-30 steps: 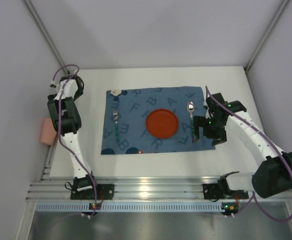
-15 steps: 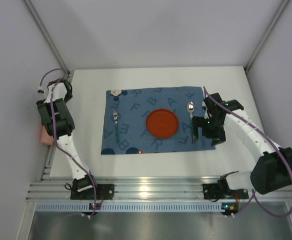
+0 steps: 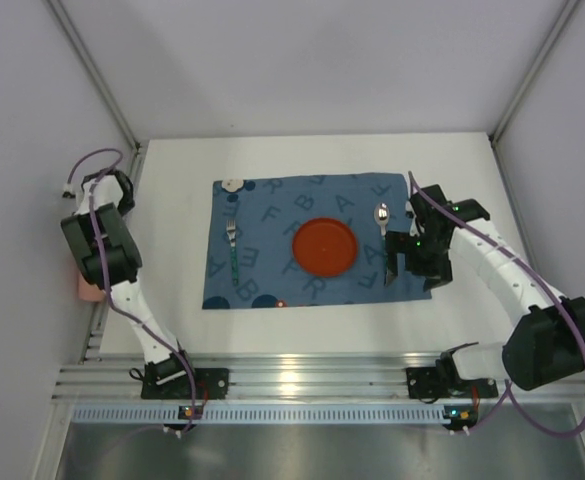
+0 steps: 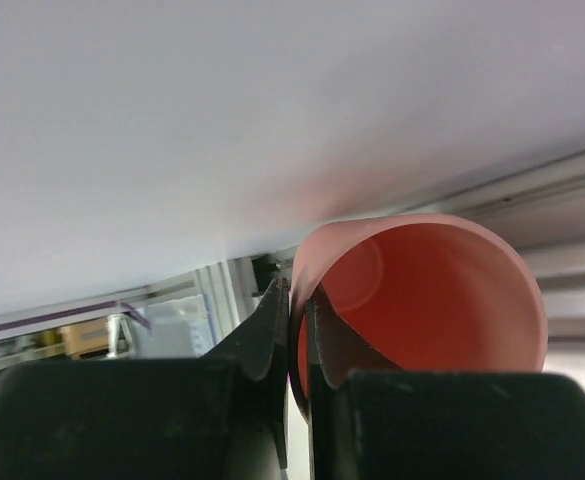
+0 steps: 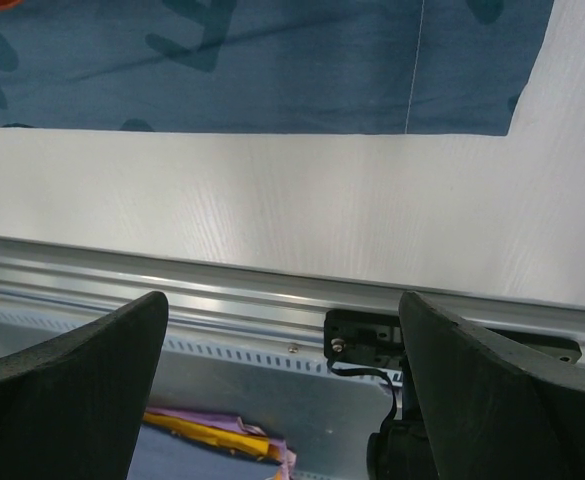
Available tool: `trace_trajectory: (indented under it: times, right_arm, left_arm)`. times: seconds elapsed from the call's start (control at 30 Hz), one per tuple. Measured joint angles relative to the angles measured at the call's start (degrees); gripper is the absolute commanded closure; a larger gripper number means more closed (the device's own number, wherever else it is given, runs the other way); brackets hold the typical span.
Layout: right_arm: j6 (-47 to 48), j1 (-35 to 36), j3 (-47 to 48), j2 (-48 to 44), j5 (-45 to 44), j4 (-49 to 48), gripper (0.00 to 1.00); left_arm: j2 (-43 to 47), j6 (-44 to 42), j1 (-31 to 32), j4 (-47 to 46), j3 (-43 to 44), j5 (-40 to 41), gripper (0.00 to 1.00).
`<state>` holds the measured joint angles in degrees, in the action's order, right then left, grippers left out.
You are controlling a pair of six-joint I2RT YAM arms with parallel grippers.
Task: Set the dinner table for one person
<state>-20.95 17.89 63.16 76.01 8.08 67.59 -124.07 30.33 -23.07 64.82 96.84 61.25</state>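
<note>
Near edge: the ribbed rail [image 3: 302,372] carries both arm bases. Beyond it spreads the white table [image 3: 302,325], with a blue placemat [image 3: 272,275] at its centre. The right gripper [image 3: 415,272] hangs over the mat's near right corner, fingers spread wide and holding nothing. The left gripper [image 4: 294,300] sits outside the table's left edge, jaws pinching the rim of a pink cup [image 4: 422,300], one finger inside the wall and one outside. The cup's mouth faces the wrist camera, so its long axis probably runs roughly along the fingers. From these jaws the table lies to the right, so the coming move is judged to be a carry rightward across the left edge, and the left arm is the nearer. On the mat lie a fork [image 3: 232,250], a plate [image 3: 324,247] and a spoon [image 3: 381,218], handles towards the near edge. From above, the left arm hides its own fingers and most of the cup. The cup's base is cut off, and a small white disc [image 3: 232,184] at the mat's far left corner cannot be identified.
</note>
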Motion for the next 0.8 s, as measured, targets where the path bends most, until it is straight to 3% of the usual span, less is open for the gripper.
trace_trajectory:
  times: [0.13,0.23,0.33,0.5,0.67,0.8]
  right_arm:
    - [-0.09,0.00,2.01,-0.42,0.09,0.55,0.00]
    - [-0.44,0.00,7.69,-0.42,1.07,0.85,0.00]
    - [-1.46,0.09,16.63,0.20,3.85,0.81,0.00]
    - [-3.37,0.66,32.00,3.58,9.46,-0.79,0.00]
    - [-6.38,0.85,38.66,7.76,15.63,-3.10,0.00]
    - [-9.81,0.85,38.34,10.97,19.21,-6.32,0.00]
  left_arm:
    - [4.96,0.74,2.43,-1.07,-0.98,-5.46,1.00]
    - [9.42,0.24,8.66,-1.38,-1.14,-7.87,1.00]
    - [12.79,0.98,20.04,-0.09,0.74,-12.52,1.00]
    - [12.72,3.65,41.70,3.17,13.38,-20.22,1.00]
    - [11.15,6.86,54.23,6.49,25.11,-25.03,1.00]
    - [9.75,9.53,60.89,7.78,27.30,-28.63,1.00]
